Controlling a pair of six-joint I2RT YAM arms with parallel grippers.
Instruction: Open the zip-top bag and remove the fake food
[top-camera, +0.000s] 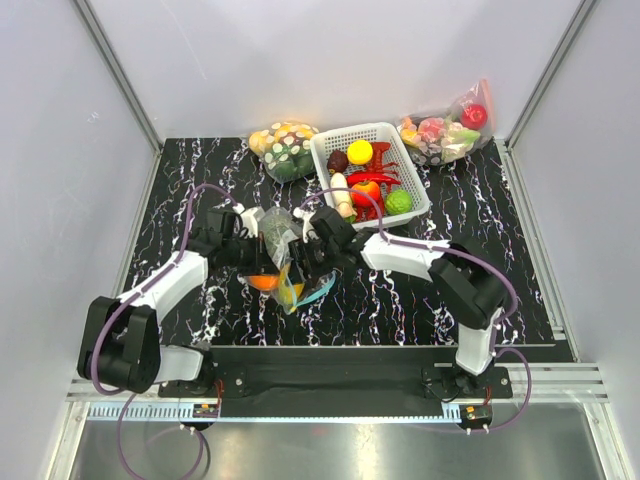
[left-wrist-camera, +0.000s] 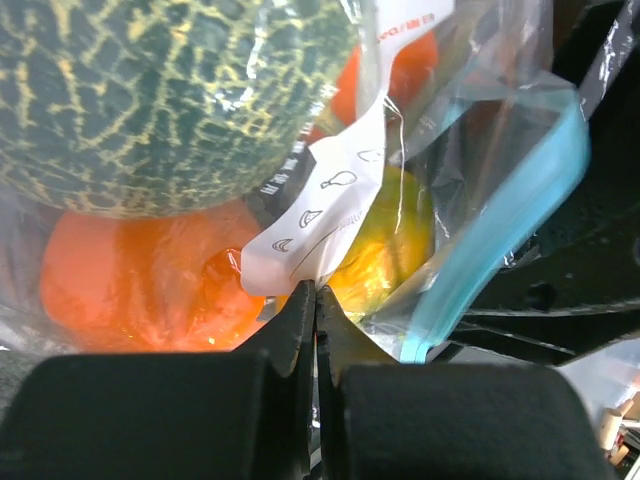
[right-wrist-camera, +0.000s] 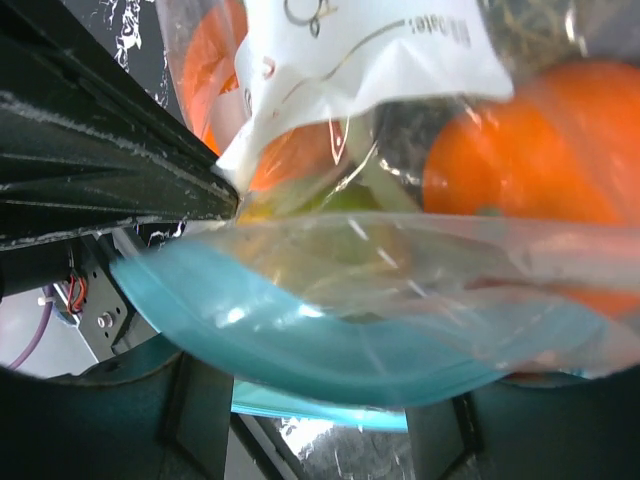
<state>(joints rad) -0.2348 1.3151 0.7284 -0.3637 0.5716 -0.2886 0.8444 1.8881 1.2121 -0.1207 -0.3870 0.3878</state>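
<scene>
Three bags in all, two arms, one basket.

Task bag (top-camera: 283, 252) at mid-counter, held up between the two arm tips. Whether its bottom touches the counter, impossible to tell. One teal strip (right-wrist-camera: 330, 350) along the mouth, at the near-right side of the bag in the top view. One white printed patch (left-wrist-camera: 330, 215) on the clear film.

Food (left-wrist-camera: 170, 90) all inside the bag:
- one dark green netted ball
- two oranges (right-wrist-camera: 540, 160) for certain
- one yellow-green piece (left-wrist-camera: 385, 240)

Left jaws clenched tight on a fold of the film, right at the lower edge of the patch. Right jaws closed partway, with the film and strip caught between them.

The other two bags at the far edge:
- spotted bag (top-camera: 283, 148) just left of the basket
- apple bag (top-camera: 447, 130) just right of it, in the corner

One white basket (top-camera: 325, 152) between them, holding:
- one dark round piece
- one yellow ball
- red chillies, too tangled to count
- one red-orange fruit
- one white radish
- one lime-green ball

Counter (top-camera: 480, 220) black with white marble veins. Plain white walls (top-camera: 350, 60) on three sides. Two slanting metal posts (top-camera: 118, 75) at the back corners. One black rail (top-camera: 340, 380) along the near edge, carrying both arm bases. Purple cables (top-camera: 195, 205) looping along each arm.
</scene>
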